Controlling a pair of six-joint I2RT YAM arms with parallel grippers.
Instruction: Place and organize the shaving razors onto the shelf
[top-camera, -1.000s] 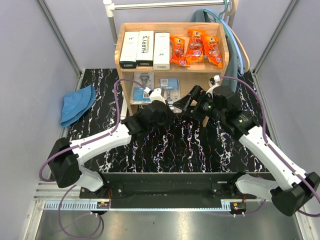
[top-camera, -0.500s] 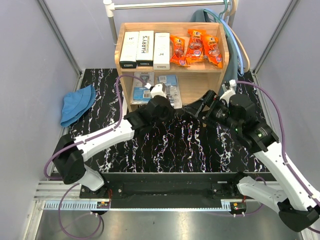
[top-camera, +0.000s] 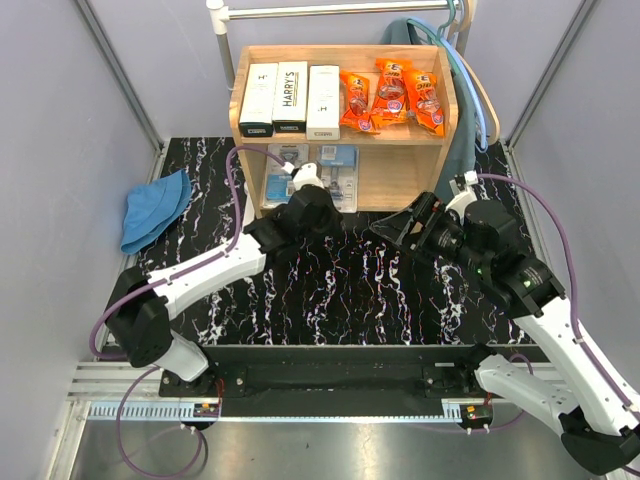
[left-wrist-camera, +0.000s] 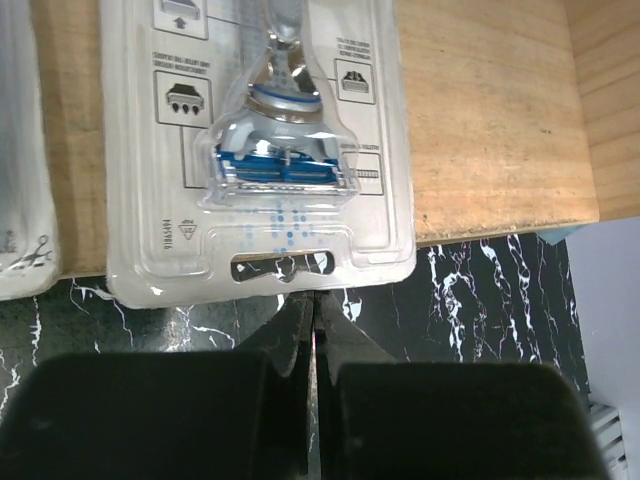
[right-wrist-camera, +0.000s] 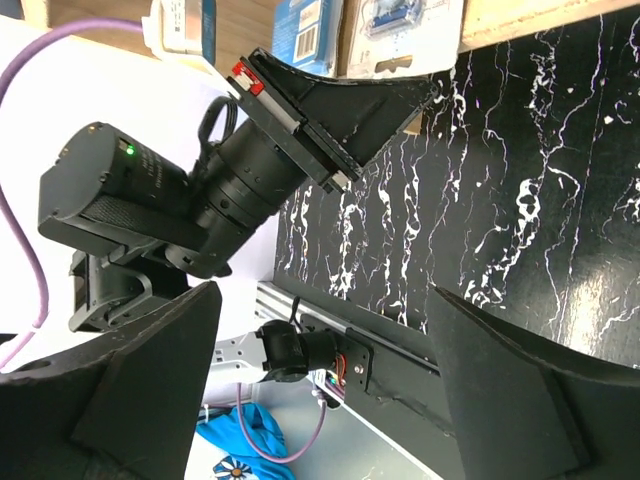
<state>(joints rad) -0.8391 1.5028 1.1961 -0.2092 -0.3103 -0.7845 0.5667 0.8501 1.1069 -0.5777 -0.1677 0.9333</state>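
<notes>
The wooden shelf (top-camera: 440, 120) holds three white boxes (top-camera: 290, 98) and three orange pouches (top-camera: 392, 95) on its upper tier. Two blister cards lie on the lower tier, the left one (top-camera: 285, 160) beside the right one (top-camera: 338, 160). My left gripper (top-camera: 320, 190) is shut. In the left wrist view its tips (left-wrist-camera: 313, 300) touch the near edge of a blister card (left-wrist-camera: 280, 150), which overhangs the shelf board (left-wrist-camera: 490, 120); the other card (left-wrist-camera: 20, 150) shows at the left. My right gripper (top-camera: 400, 222) is wide open and empty over the table, right of the left gripper (right-wrist-camera: 330, 110).
A blue cloth hat (top-camera: 155, 208) lies at the table's left edge. A metal clothes rail (top-camera: 330, 10) with hangers and a teal garment (top-camera: 465, 110) stands behind and right of the shelf. The black marble table (top-camera: 340, 290) spreads in front.
My left gripper has moved forward to the shelf, and the right blister card has slid deeper onto the lower tier. My right gripper has drawn back right, away from the shelf.
</notes>
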